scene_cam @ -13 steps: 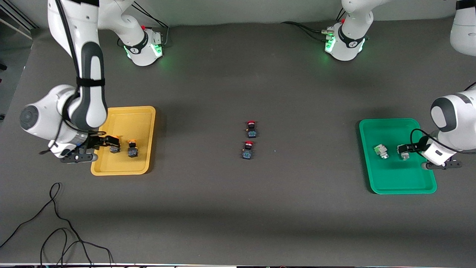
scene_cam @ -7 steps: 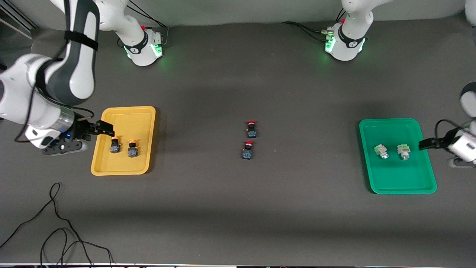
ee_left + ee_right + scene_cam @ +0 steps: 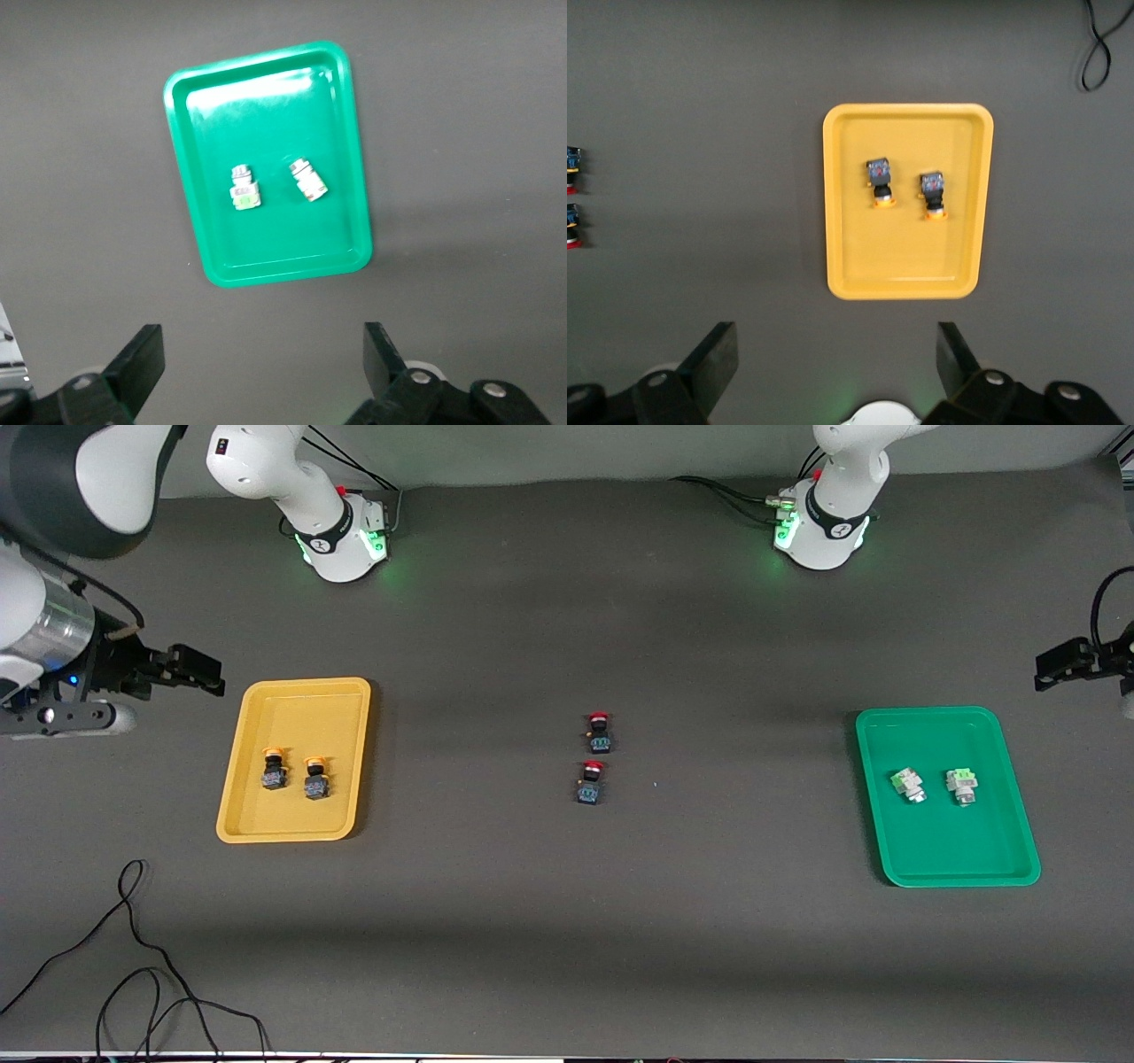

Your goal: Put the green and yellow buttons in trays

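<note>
Two yellow buttons lie side by side in yellow tray; two green buttons in green tray. Two red switches at table centre. Right gripper, jaws wide, empty, at yellow tray's 10 o'clock. Left gripper, wide, empty, at green tray's 1 o'clock.

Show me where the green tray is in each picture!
Front view: green tray lies on the table at the left arm's end.
Left wrist view: green tray, above the open left pincer.
Right wrist view: not in it.
Shared landmark: two pale green buttons inside it.
</note>
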`<state>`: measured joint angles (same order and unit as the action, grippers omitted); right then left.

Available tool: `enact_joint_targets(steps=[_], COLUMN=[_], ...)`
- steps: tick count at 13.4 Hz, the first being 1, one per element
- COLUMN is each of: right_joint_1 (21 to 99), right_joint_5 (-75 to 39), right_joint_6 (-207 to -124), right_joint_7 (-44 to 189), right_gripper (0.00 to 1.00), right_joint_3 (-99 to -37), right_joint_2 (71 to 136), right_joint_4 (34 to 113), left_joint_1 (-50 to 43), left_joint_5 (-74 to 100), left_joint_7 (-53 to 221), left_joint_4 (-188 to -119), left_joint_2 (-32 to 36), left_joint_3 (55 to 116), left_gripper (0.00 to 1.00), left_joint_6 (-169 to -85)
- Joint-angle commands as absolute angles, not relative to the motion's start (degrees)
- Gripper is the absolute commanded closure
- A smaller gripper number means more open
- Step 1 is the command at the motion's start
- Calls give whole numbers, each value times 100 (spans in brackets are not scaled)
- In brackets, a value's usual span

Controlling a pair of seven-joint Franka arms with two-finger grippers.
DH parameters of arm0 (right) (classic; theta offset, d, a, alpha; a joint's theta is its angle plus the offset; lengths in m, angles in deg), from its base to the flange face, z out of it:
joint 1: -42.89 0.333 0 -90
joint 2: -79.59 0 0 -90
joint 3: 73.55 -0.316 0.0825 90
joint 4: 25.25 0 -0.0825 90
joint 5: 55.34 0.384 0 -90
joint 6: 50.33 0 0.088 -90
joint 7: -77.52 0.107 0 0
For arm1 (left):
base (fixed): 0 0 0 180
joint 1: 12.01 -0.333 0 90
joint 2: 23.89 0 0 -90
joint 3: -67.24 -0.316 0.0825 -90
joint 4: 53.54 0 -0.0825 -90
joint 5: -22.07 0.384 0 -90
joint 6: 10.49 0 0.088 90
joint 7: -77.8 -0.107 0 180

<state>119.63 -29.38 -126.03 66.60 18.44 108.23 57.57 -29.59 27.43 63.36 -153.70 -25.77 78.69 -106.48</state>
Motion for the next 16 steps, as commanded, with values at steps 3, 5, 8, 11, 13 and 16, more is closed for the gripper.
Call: enact_joint_targets(steps=[3,5,8,11,13,16], right_joint_1=[11918,11918,11901,11524,11015,10356], right_joint_5=[-3073,-3082,-3082,-3082,-3090,-3318], right_joint_6=[-12425,-12425,-12319,-12293,-11978,-11880], right_joint_7=[7013,7013,7013,7031,7389,7619], right_gripper=[0,0,0,0,0,0], right_joint_3=[1865,1865,1830,1454,918,58], right_joint_2=[10780,10780,10789,10780,10745,10623], right_joint_4=[5657,5657,5666,5605,5168,4762], left_joint_1=[-1462,-808,-771,-823,-806,-823], left_joint_5=[2612,2603,2463,2375,2348,2339], left_joint_7=[6811,6901,6910,7189,7830,7956], left_joint_4=[-15286,-15259,-15233,-15215,-15224,-15207], left_joint_2=[-2609,-2557,-2468,-2477,-2495,-2521], left_joint_3=[7054,6559,6557,6557,6566,6566], left_gripper=[0,0,0,0,0,0], left_joint_6=[-10594,-10708,-10893,-10797,-10709,-10629])
